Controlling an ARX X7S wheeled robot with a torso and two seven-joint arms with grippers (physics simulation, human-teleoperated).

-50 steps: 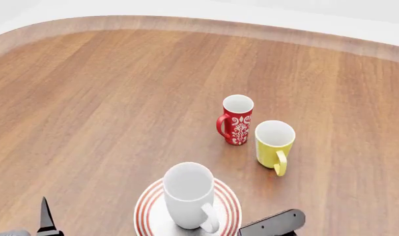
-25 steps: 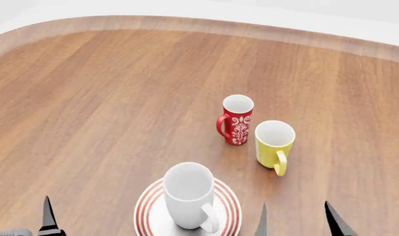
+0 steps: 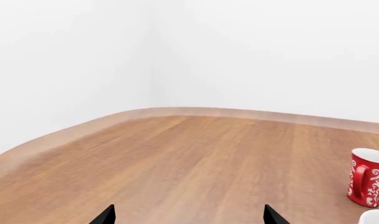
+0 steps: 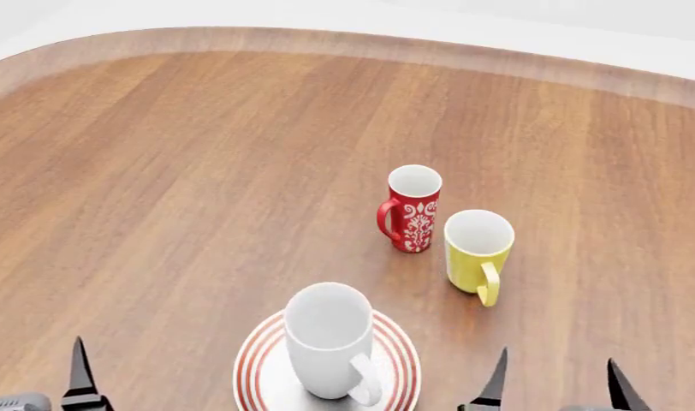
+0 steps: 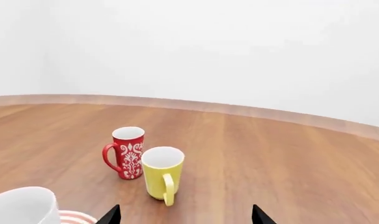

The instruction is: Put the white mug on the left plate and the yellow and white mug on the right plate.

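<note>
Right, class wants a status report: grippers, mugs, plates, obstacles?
Right gripper open, empty. Left gripper open, empty. White mug upright on plate. Yellow and white mug on table; red mug close beside it. No second plate visible.

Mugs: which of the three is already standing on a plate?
The white mug, the biggest, stands on the red-ringed plate; the others stand on bare wood.

My rig shows little of itself: thin black pointed fingertips (image 4: pixel 495 377) on the right gripper (image 4: pixel 553 381), one matching black spike on the left gripper (image 4: pixel 80 370), a grey rounded housing (image 4: pixel 11 402) beside it.
</note>
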